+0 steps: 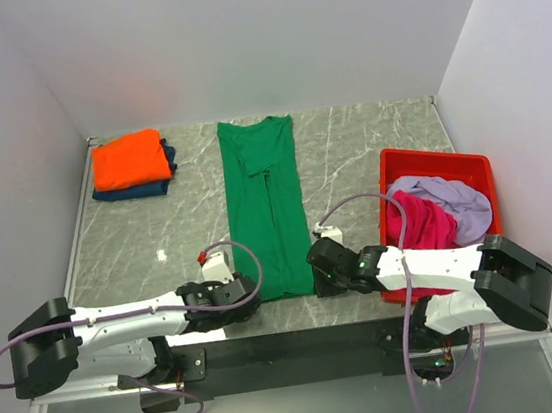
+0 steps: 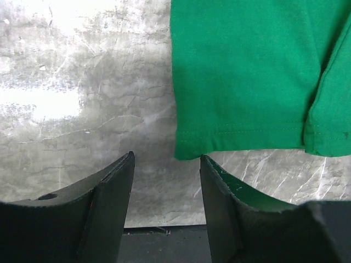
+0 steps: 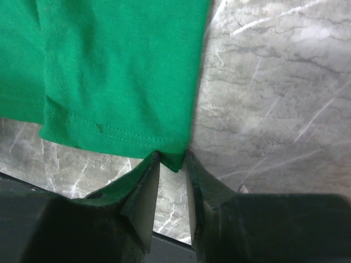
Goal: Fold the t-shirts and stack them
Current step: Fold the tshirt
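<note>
A bright green t-shirt (image 1: 266, 203), folded into a long narrow strip, runs from the table's back toward its near edge. My left gripper (image 1: 246, 293) (image 2: 166, 156) stands open at the strip's near left corner, and the hem (image 2: 241, 139) lies just beyond its fingertips. My right gripper (image 1: 317, 265) (image 3: 172, 155) is at the near right corner. Its jaws stand narrowly apart, with the hem corner (image 3: 174, 159) poking between the tips. At the back left, an orange t-shirt (image 1: 129, 159) lies folded on a folded navy blue one (image 1: 153, 188). Magenta (image 1: 421, 221) and lilac (image 1: 451, 195) t-shirts are crumpled in the bin.
A red plastic bin (image 1: 431, 157) stands at the right side of the table, just behind my right arm. White walls close the table in at the back and sides. Grey marble tabletop (image 1: 359, 146) lies between the green strip and the bin.
</note>
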Robot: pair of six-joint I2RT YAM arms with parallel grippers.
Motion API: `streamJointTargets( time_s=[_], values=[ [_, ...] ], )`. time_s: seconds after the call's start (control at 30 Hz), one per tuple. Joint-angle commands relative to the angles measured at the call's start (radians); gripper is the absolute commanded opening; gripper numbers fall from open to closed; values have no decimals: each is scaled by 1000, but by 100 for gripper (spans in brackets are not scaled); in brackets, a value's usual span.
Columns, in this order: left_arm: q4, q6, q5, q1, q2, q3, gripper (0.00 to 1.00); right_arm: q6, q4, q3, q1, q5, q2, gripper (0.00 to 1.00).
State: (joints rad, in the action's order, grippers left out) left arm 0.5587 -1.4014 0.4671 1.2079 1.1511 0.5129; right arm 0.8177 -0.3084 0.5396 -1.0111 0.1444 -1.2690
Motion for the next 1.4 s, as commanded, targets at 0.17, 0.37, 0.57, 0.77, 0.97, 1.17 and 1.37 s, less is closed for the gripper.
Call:
streamJointTargets(
  time_s=[0.17, 0.37, 0.57, 0.77, 0.97, 1.17, 1.37],
  values=[
    [41, -34, 13, 8, -28, 1, 53, 5, 19, -9, -7, -17, -35, 3],
    [81, -68, 44, 7, -25, 7, 49, 0, 22, -12, -6, -19, -47, 0],
    [38, -54, 48, 5, -37, -2, 47, -6, 28, -10, -6, -29, -61, 0],
    [-19, -2, 50, 5, -57, 32, 46, -11, 22, -6, -7, -29, -76, 0],
    [-5, -15, 59, -18, -37, 21, 47, -15, 25, -6, -7, -32, -79, 0],
    [-62, -5, 48, -37, 13, 9, 46, -20, 28, -3, -12, -39, -89, 0],
    [-20, -18, 51, -39, 45, 21, 34, -18, 29, -6, -11, -37, -92, 0]
  ],
)
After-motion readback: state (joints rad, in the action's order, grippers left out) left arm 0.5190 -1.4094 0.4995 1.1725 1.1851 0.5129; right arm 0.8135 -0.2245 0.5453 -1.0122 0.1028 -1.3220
